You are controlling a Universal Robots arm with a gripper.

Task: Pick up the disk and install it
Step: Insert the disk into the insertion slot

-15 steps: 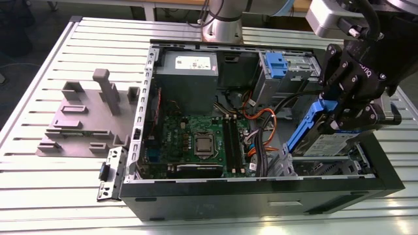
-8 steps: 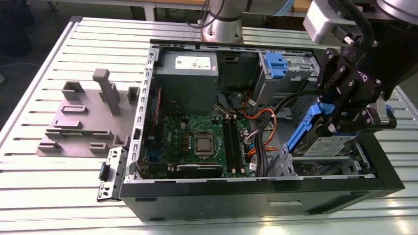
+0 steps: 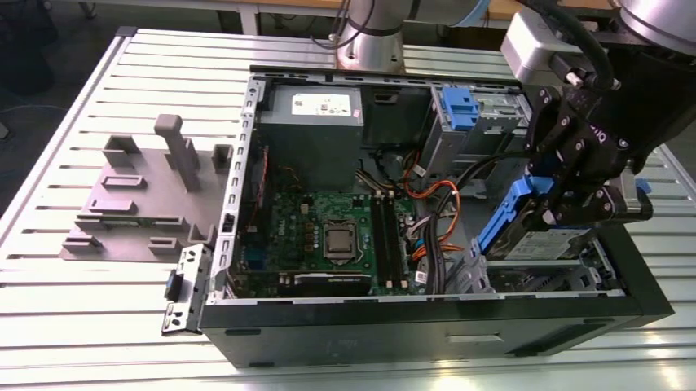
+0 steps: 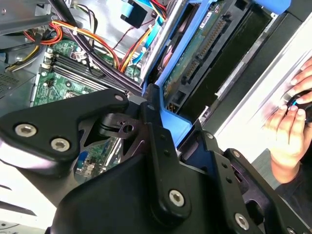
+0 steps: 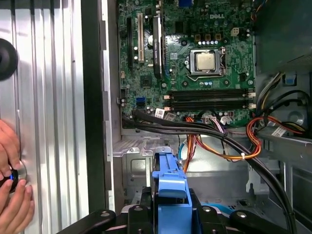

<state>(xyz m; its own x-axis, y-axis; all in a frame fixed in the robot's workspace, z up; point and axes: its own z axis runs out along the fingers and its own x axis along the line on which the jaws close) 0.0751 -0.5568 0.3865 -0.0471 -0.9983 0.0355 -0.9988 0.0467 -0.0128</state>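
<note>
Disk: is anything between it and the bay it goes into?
Nothing visible stands in the way. The gripper holds the disk tilted, directly over the bay at the exterior view's right end of the case. In the first wrist view the cables run on the motherboard side of it, not across its path.

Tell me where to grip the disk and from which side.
Grip the disk by its blue bracket at the upper end, coming from above, as the gripper does. It stands steeply tilted in the computer case, so probably only that end is reachable.
</note>
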